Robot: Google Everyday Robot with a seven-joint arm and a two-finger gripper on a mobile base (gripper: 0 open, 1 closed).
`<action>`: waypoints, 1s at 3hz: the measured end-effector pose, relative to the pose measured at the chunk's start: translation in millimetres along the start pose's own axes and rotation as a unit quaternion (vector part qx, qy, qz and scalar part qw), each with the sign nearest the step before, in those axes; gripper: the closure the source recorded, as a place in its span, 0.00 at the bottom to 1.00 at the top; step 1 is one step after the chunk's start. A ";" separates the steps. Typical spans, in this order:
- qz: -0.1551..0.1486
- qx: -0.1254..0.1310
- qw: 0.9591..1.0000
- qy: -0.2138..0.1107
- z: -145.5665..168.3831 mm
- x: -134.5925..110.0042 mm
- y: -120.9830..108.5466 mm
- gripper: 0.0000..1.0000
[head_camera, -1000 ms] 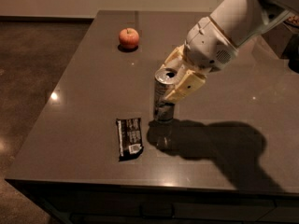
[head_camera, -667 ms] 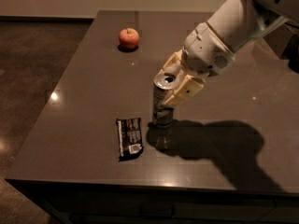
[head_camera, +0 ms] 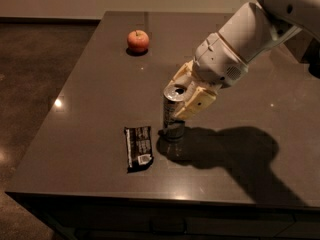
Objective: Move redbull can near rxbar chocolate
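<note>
The redbull can (head_camera: 172, 119) stands upright on the dark table (head_camera: 100, 84), its base just right of the rxbar chocolate (head_camera: 138, 147), a black wrapper lying flat near the front edge. My gripper (head_camera: 186, 91) comes in from the right and is opening around the upper part of the can. One tan finger (head_camera: 198, 103) is in front of the can and the other is behind its rim. The can's silver top shows between them.
A red apple (head_camera: 138, 40) sits at the back left of the table. My arm (head_camera: 250, 39) reaches in from the upper right and casts a large shadow (head_camera: 225, 151) right of the can. The table's front edge (head_camera: 150, 198) is close to the wrapper.
My gripper has moved the can down and slightly toward the front. The can's base now rests on the table beside the wrapper. The wrapper and the apple have not moved.
</note>
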State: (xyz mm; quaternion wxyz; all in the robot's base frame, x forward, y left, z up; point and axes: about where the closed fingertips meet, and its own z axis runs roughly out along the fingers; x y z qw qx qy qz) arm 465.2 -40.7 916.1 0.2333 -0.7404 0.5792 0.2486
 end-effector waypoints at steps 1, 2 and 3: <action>-0.001 0.002 1.000 0.000 1.1 -1.4 -1.1 0.15; -0.002 0.003 1.000 -0.001 2.0 -2.7 -2.1 0.00; -0.002 0.003 1.000 -0.001 2.1 -2.8 -2.1 0.00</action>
